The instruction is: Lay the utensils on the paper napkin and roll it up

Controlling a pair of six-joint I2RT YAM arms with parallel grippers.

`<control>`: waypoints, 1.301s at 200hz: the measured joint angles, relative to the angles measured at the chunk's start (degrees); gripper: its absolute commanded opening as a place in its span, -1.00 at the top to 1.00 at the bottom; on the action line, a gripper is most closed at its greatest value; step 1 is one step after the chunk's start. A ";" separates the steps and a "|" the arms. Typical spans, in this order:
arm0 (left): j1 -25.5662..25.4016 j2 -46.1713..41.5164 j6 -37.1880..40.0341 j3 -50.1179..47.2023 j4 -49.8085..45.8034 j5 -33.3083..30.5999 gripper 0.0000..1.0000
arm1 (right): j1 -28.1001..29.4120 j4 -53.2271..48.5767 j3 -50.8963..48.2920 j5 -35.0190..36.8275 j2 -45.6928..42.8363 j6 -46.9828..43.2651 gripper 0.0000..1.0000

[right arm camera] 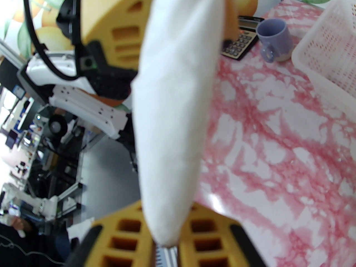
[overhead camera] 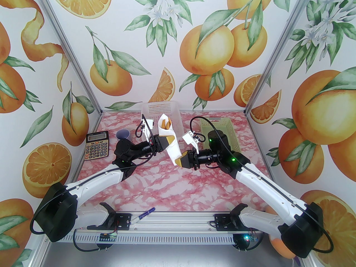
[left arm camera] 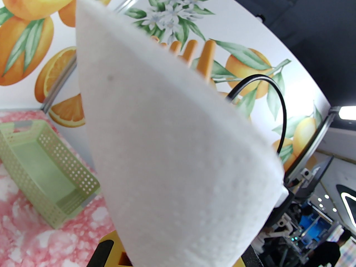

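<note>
Top external: paper napkin was rolled into a tube and held up off the table, tilted, btwn both arms near mid-table. Left gripper was clamped on the roll's middle. Right gripper pinched its lower end, just beside the left one. Utensils sat inside the roll, w/ their orange-brown ends poking out of the open top, in front of the white basket.

Left wrist view: fork tines showed above the napkin's edge, and the green basket lay on the table behind.

Right wrist view: the roll's tip sat btwn the yellow fingers, pressed from both sides.

Calculator and purple mug stood far left, well apart from the roll. Blue pen lay at the near edge btwn the arm bases.
</note>
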 measured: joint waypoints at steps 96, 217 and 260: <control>0.92 -0.46 -0.50 0.00 -1.51 -1.55 1.00 | -4.63 -4.02 -0.17 -0.39 -2.80 -3.30 -0.33; 0.39 -0.68 0.68 0.00 -1.55 -1.57 1.00 | 0.31 9.40 5.20 0.87 4.81 5.92 -0.12; 0.24 -0.70 0.52 0.02 -1.20 -1.55 1.00 | 0.61 15.80 4.83 0.72 6.19 11.93 0.36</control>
